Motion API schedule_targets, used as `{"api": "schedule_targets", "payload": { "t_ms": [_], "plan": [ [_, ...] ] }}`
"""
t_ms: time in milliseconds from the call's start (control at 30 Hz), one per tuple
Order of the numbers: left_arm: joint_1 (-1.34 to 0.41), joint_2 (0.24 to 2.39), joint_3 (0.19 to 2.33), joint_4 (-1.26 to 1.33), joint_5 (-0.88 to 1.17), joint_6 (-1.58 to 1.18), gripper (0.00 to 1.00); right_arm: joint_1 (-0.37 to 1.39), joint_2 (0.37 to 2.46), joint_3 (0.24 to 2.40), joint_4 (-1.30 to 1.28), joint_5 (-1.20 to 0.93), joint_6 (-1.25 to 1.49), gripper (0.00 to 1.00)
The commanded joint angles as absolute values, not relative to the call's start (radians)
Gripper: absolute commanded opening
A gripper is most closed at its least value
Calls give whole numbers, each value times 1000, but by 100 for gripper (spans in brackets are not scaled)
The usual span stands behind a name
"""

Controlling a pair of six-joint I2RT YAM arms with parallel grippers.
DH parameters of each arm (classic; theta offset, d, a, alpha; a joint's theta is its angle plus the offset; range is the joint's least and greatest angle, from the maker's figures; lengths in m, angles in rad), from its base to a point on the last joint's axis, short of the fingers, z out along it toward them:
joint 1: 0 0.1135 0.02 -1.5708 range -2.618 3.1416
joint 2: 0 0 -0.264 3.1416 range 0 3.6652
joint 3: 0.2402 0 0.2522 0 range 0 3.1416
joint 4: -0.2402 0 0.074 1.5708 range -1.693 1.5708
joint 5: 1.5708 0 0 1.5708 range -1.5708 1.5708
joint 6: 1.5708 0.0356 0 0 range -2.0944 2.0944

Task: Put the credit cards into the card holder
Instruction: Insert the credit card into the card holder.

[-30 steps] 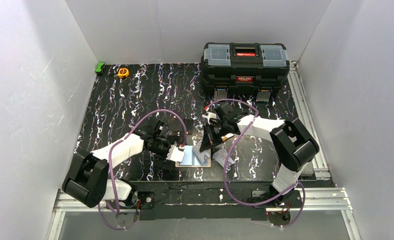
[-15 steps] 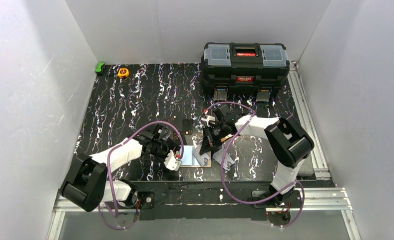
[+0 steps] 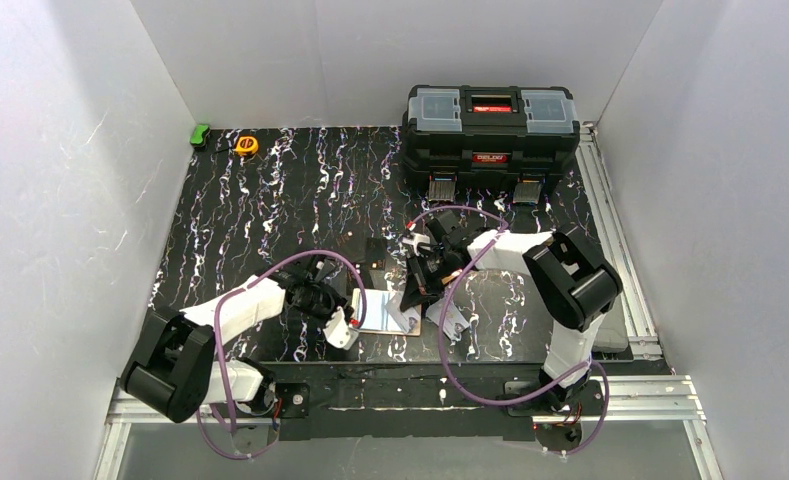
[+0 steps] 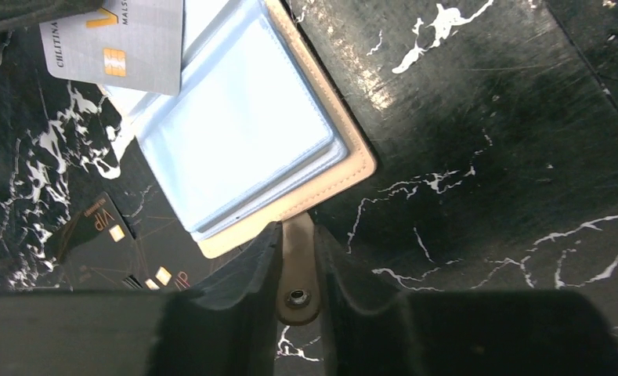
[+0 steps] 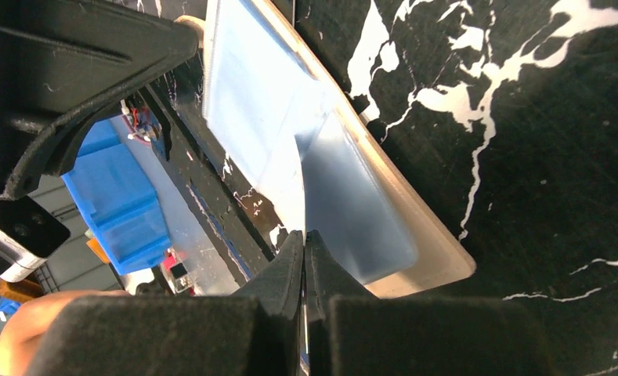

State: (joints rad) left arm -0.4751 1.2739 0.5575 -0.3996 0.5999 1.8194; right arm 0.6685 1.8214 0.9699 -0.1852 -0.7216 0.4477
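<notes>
So far we see no card inside a pocket, so the loading seems all ahead. Our left claw [image 4: 296,239], narrow, pinches the snap tab [image 4: 297,286] of the open card holder [image 4: 243,133]; the silver card [image 4: 113,39] is at its far corner. Our right claw [image 5: 304,247], shut, holds the silver card over this holder, which lies between both claws.

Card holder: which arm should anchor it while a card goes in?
Left, probably: left fingers clamp the snap tab of the card holder, while right fingers are shut on the silver card, holding it at the holder.
</notes>
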Motion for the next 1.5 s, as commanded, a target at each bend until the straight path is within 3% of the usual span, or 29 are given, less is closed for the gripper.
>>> {"api": "schedule_targets", "payload": {
  "t_ms": [0,100,600,800,900,1233,1467],
  "plan": [
    [-477,1239,570,-471,658,1824,11,667,1842,1015,-193,-742,434,1],
    [-477,1209,559,-487,680,1815,0,667,1856,1035,-195,-746,435,1],
    [-528,1094,482,-592,720,1810,0,667,1887,1076,-176,-777,443,1],
    [-538,1097,484,-591,715,1786,26,667,1894,1078,-160,-759,447,1],
    [-540,1094,485,-588,713,1776,33,667,1856,1047,-97,-712,468,1],
    [-546,1118,480,-549,715,1748,36,671,1812,977,170,-654,584,1],
    [-555,1148,485,-521,710,1722,32,673,1854,909,343,-682,695,1]
  ]
}}
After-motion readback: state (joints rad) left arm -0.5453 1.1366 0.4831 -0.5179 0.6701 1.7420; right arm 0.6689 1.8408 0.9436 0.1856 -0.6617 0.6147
